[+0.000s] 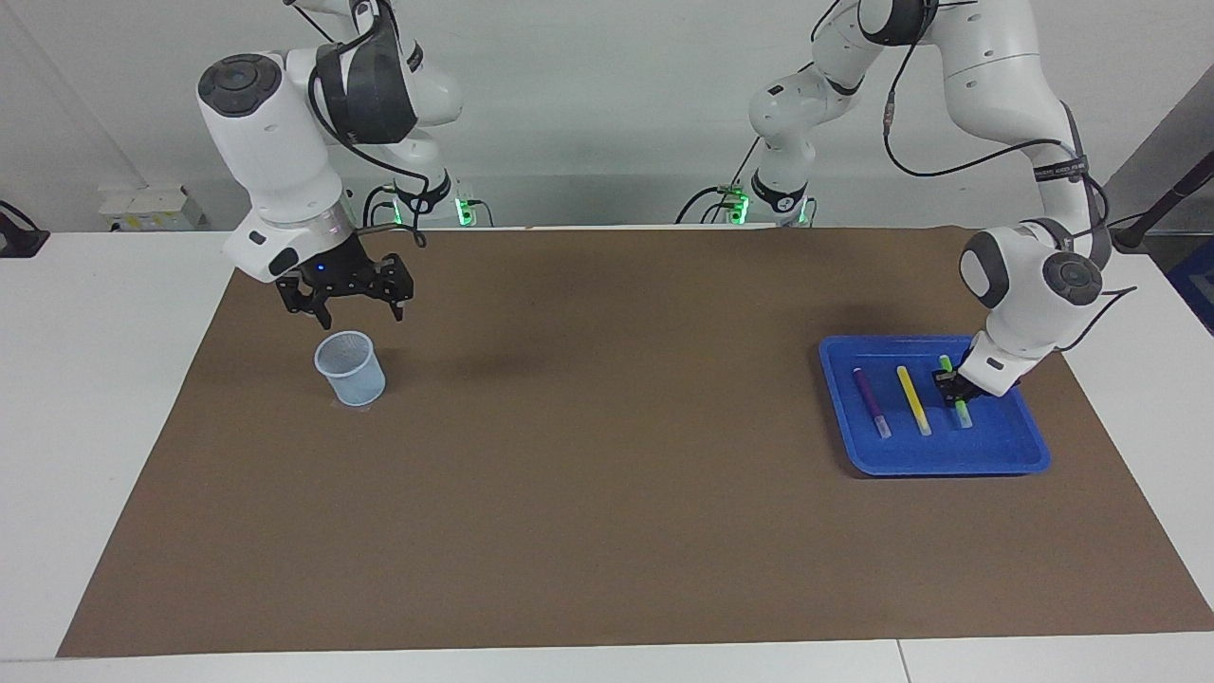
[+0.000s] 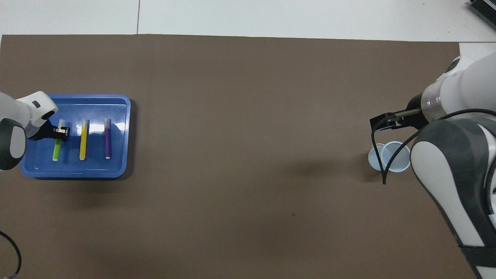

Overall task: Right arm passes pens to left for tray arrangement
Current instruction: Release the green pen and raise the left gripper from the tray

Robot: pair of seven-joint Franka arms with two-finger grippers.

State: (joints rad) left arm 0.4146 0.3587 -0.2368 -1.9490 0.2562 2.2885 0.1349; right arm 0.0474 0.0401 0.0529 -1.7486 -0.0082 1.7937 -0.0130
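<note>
The blue tray (image 1: 1005, 455) (image 2: 116, 170) lies toward the left arm's end of the table. In it a purple pen (image 1: 870, 401) (image 2: 107, 141) and a yellow pen (image 1: 913, 399) (image 2: 83, 141) lie side by side. My left gripper (image 1: 951, 387) (image 2: 62, 131) is down in the tray, shut on the green pen (image 1: 963, 414) (image 2: 57, 149), which lies nearly flat beside the yellow one. My right gripper (image 1: 349, 308) (image 2: 381, 123) hangs open with nothing in it above the table, by the mesh cup.
A small pale blue mesh cup (image 1: 350, 368) (image 2: 389, 156) stands on the brown mat (image 1: 607, 474) toward the right arm's end. White table edges border the mat.
</note>
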